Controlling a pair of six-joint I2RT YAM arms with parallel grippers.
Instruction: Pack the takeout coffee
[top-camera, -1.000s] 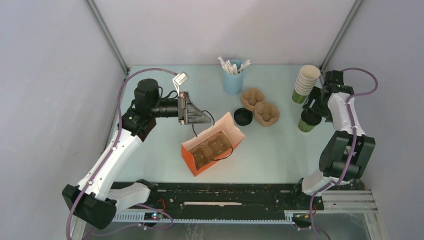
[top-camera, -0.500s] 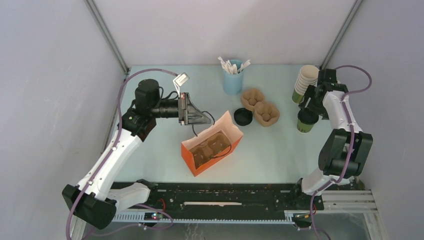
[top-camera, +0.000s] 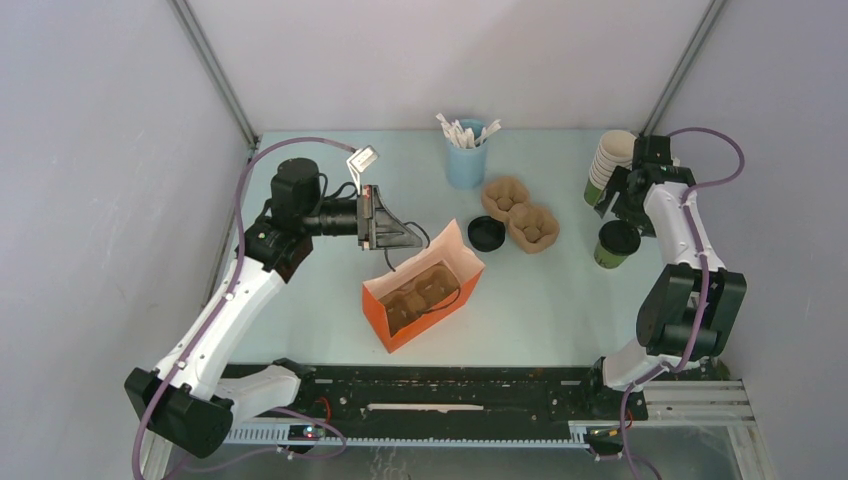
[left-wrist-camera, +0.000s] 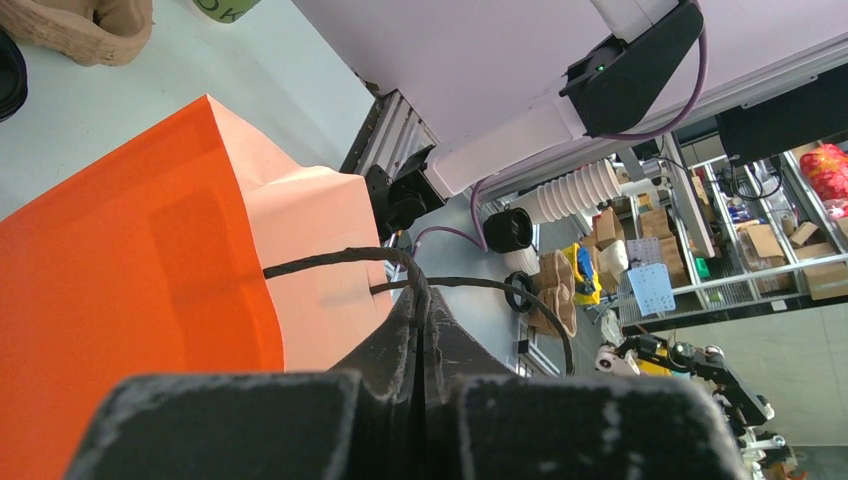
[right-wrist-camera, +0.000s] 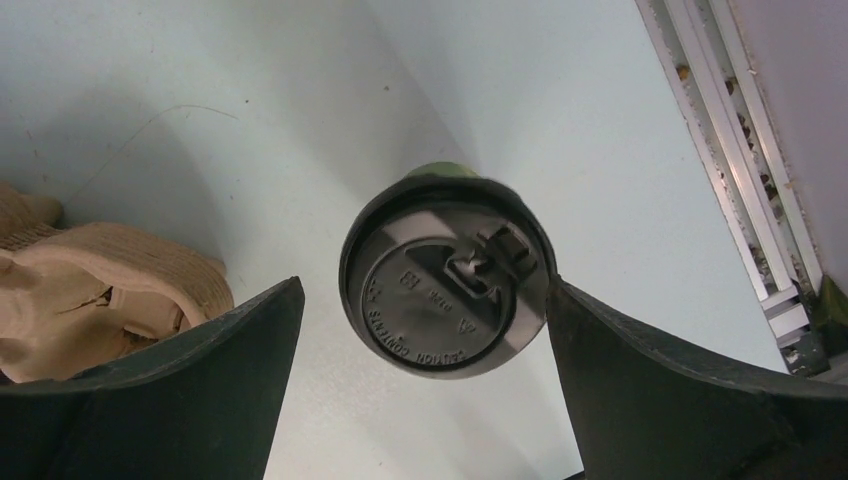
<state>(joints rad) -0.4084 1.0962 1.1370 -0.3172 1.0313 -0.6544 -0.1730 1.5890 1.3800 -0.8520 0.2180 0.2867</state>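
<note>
Plainly, everything hinged on the right claw (top-camera: 621, 208) and the takeout coffee (right-wrist-camera: 445, 298) straight beneath it. The cup stood upright near the right edge of the bench (top-camera: 560, 310), lid on, its long axis vertical. The claw looked down that axis with its 2 jaws spread wide, 1 on either side of the lid and neither touching it. It gripped nothing. To my eye a straight drop and a squeeze was the likely next step, and the right arm was by far the nearer for it.

The left claw (left-wrist-camera: 422, 335) was clenched on the black cord handle (left-wrist-camera: 330, 262) of the orange paper bag (top-camera: 425, 300). That bag sat near the middle of the bench, well apart from the cup and to its left, with its mouth held open. Inside it lay a pulp carrier (top-camera: 412, 297) whose hollows looked empty. A second carrier (top-camera: 520, 212), also empty, rested between bag and cup, nearer the far edge, with a loose black lid (top-camera: 486, 233) just beside it. The blue cup (top-camera: 466, 160) at the far edge held white sticks.
</note>
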